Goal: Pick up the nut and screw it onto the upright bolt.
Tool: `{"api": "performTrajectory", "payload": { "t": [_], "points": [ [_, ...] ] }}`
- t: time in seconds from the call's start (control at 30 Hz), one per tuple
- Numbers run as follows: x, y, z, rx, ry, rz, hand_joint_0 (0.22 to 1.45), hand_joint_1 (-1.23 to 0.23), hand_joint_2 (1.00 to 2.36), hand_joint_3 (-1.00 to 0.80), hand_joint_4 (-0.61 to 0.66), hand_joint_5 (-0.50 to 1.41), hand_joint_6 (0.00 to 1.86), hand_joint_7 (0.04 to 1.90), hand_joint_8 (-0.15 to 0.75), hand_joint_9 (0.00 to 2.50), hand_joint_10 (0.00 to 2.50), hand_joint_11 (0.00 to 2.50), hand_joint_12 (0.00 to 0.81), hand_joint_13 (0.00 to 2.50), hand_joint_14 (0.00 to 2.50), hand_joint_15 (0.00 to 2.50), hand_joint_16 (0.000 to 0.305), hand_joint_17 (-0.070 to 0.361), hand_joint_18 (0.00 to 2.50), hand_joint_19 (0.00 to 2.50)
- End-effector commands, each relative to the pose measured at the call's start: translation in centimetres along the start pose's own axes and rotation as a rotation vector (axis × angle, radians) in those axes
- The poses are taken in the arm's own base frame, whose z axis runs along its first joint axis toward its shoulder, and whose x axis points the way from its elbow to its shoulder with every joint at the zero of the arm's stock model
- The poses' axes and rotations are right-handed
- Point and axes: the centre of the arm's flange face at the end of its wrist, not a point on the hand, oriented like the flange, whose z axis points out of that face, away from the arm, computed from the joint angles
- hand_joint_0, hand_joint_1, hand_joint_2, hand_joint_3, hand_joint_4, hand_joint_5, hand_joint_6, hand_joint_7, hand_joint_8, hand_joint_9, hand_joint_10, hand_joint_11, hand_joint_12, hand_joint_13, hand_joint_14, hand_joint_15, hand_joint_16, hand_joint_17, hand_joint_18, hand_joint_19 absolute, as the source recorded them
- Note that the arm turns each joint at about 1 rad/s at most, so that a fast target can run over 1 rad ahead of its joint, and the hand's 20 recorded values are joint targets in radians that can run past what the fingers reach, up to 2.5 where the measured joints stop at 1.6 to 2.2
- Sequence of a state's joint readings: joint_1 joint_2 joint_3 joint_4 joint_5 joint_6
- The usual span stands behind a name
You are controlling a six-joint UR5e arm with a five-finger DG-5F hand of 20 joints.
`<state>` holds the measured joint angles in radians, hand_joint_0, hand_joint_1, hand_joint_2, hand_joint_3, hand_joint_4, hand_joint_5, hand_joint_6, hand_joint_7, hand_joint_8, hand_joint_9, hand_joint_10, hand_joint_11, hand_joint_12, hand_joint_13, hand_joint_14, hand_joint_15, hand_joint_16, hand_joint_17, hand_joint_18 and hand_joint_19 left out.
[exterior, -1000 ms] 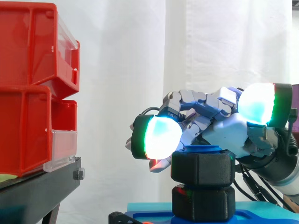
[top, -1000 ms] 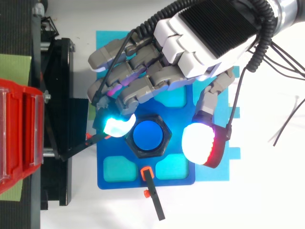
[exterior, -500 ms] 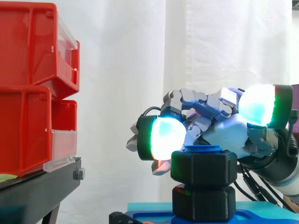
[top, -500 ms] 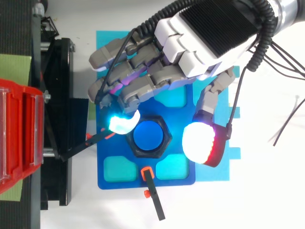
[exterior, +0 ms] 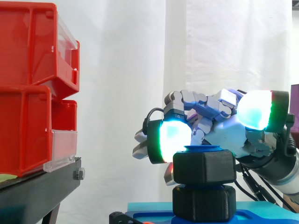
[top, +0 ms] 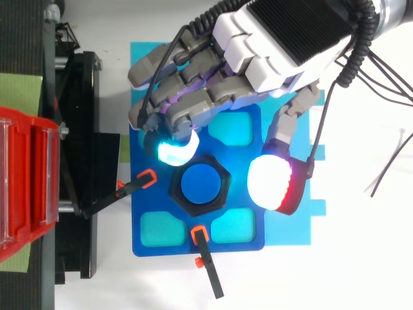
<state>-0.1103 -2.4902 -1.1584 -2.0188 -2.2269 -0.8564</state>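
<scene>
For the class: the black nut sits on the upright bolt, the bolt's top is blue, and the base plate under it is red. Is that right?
Not quite. The base plate is blue, not red, as the top view shows. The rest holds: the black nut sits on the upright bolt, whose top is blue.
</scene>
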Motion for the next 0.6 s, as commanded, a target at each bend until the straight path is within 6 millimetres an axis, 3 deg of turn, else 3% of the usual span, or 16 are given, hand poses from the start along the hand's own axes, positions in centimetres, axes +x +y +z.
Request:
{"api": "performTrajectory", "payload": {
  "t": [0.0, 0.27, 0.4, 0.57],
  "points": [
    [-0.2, -0.2, -0.2, 0.001, 0.0, 0.001, 0.54, -0.21, 1.0, -0.5, 0.14, 0.03, 0.5, 1.46, 0.233, 1.25, 0.0, 0.08, 0.198, 0.77, 0.0, 0.0, 0.02, 0.046, 0.53, 0.12],
    [-0.8, -0.7, -0.9, 0.004, 0.001, 0.013, 0.54, -0.22, 1.0, -0.5, 0.12, 0.04, 0.54, 1.4, 0.229, 1.35, 0.0, 0.1, 0.153, 0.83, 0.0, 0.0, 0.012, 0.027, 0.56, 0.05],
    [-1.3, -0.9, -0.9, 0.005, -0.004, 0.016, 0.55, -0.25, 1.0, -0.5, 0.08, 0.04, 0.63, 1.18, 0.201, 1.49, 0.0, 0.12, 0.103, 0.91, 0.0, 0.0, 0.003, 0.006, 0.58, 0.0],
    [-2.2, -1.2, -0.9, -0.008, -0.006, 0.012, 0.55, -0.28, 1.0, -0.5, 0.02, 0.05, 0.67, 1.08, 0.172, 1.57, 0.01, 0.15, 0.079, 0.97, 0.0, 0.0, 0.001, -0.003, 0.62, 0.0]
  ]
}}
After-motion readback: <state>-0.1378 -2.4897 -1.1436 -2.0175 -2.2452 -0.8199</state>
